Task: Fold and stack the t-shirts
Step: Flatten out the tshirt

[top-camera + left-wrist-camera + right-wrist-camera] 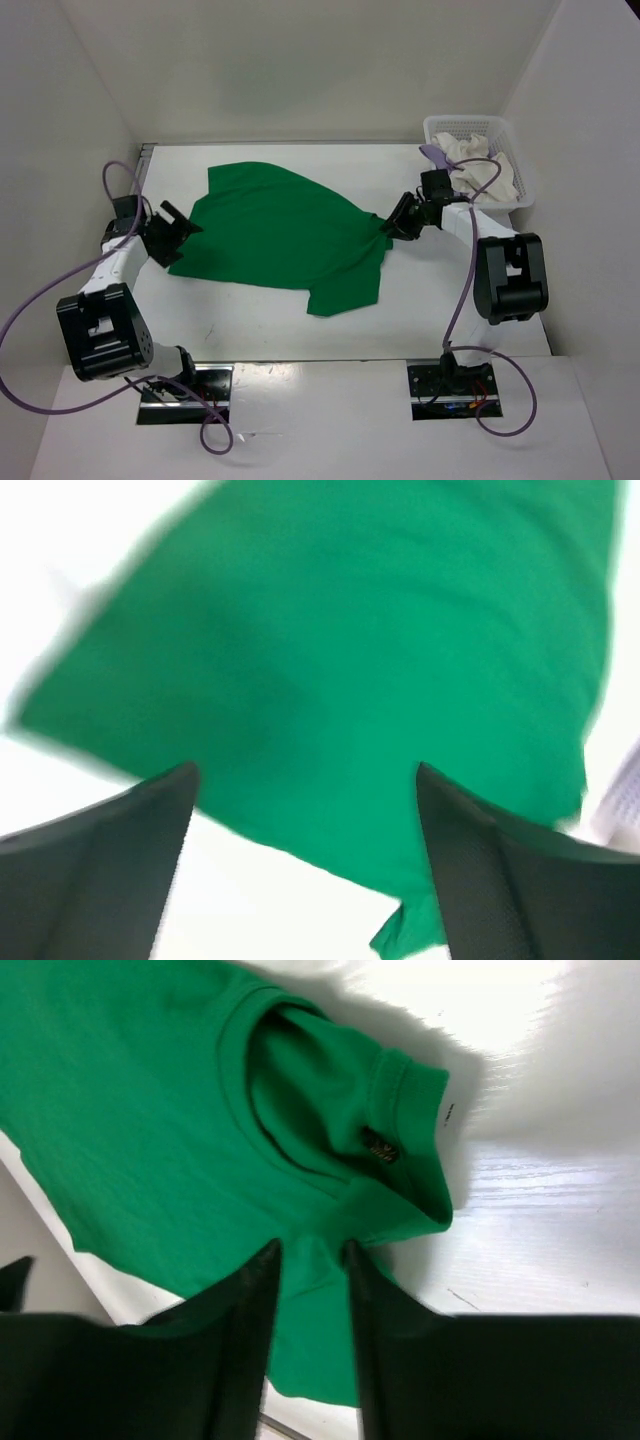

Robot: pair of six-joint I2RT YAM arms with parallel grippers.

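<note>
I judge spreading done: green t-shirt [280, 235] lies at centre of worktop [450, 300], left gripper [305, 775] wide, right gripper [310, 1250] narrowly parted at collar [400, 1080]; next, pinch one side and fold.

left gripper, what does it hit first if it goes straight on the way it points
Most likely the green t-shirt, whose near edge lies just ahead of the left gripper; depth unclear.

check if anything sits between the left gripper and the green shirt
Nothing visible does: the left gripper hangs open right at the edge of the green t-shirt, with no other object between them.
</note>
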